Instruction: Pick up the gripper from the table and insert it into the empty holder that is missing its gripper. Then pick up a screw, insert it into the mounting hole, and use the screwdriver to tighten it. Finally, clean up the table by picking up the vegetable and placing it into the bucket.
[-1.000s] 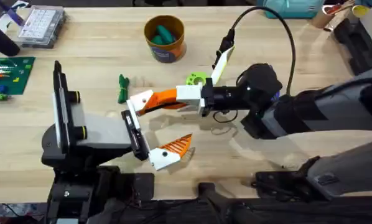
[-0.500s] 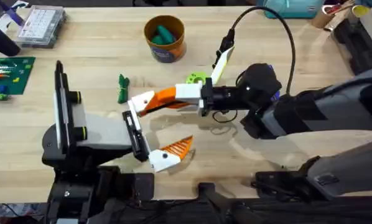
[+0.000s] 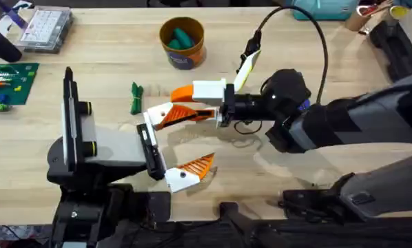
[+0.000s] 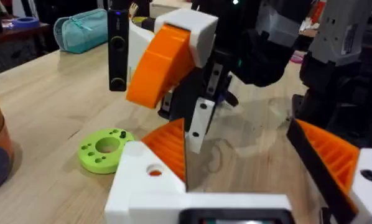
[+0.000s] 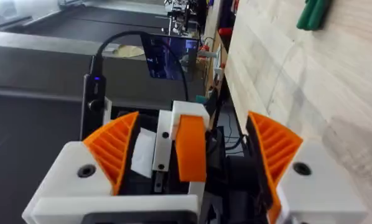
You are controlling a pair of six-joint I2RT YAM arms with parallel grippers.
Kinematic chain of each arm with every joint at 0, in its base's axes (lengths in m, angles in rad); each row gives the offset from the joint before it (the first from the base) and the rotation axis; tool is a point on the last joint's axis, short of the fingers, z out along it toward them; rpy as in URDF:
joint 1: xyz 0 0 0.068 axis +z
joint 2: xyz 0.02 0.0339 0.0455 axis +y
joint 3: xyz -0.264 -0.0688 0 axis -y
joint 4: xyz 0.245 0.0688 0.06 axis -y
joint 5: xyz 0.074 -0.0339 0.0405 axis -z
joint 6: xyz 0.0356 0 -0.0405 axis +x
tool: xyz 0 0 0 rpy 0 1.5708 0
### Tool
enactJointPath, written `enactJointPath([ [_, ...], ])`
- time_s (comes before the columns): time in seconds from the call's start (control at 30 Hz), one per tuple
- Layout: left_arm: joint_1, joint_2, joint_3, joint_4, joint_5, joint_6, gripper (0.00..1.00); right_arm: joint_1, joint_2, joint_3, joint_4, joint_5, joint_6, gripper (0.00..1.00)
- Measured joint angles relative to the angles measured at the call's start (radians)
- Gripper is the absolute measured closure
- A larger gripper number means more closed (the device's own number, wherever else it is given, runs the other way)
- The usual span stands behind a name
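Step in hand: seating of the part, judged all but complete – screw, tightening and clean-up not yet done.
Task part: the small orange wedge-shaped plastic gripper (image 3: pixel 182 117) lies in the small white wedge-shaped plastic holder (image 3: pixel 158 112), at the far end of the black rail (image 3: pixel 148 145) carried by the left arm.
Long axis: along the holder, the pointed end toward the right arm's wrist.
Key relation: the gripper sits directly between the right end effector's (image 3: pixel 177 103) two fingers, in line with that arm's reach axis; the right arm is the nearer one.
Right end effector: fingers apart, straddling gripper and holder, clamped on nothing. Contact on the near side cannot be told.
Right arm pose: stretched well above the middle of the light wooden surface (image 3: pixel 295 41), wrist level.
Left end effector: (image 3: pixel 192 140) fingers spread wide along the rail, nothing between them.
Mounting hole: the small dark round mounting hole (image 4: pixel 153 170) faces up in the holder's white face, unobstructed, no screw in it.
Coming move: probably a straight withdrawal along the long axis – any sideways drift could drag the wedge out of its seat.
Vegetable: the slender dark-green toy vegetable (image 3: pixel 135 98) lies on the surface just beyond the holder.
Bucket: the short round yellow-orange bucket (image 3: pixel 182 43) stands farther back, teal pieces inside.
Other: a lime-green plastic ring (image 4: pixel 105 149) lies beside the holder.
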Motion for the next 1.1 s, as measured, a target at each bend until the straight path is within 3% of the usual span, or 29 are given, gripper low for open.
enactJointPath([
  [0.4,0.000,0.000,0.000,0.000,0.000,0.000,0.011,-0.010,0.000,0.000,-0.004,-0.001,-0.004,0.007],
  [0.53,0.000,0.000,0.000,0.000,0.000,0.000,0.011,-0.036,-0.013,0.001,-0.089,0.000,-0.033,0.006],
  [0.9,0.000,0.000,0.000,-0.001,0.005,0.003,0.011,-0.188,-0.324,0.063,-0.677,-0.060,-0.309,0.006],
  [1.0,0.000,0.000,0.000,-0.002,0.008,0.003,0.011,-0.248,-0.397,0.138,-0.961,-0.096,-0.428,0.006],
  [1.1,0.000,0.000,0.000,-0.002,0.011,0.003,0.011,-0.317,-0.450,0.243,-1.356,-0.111,-0.597,0.006],
])
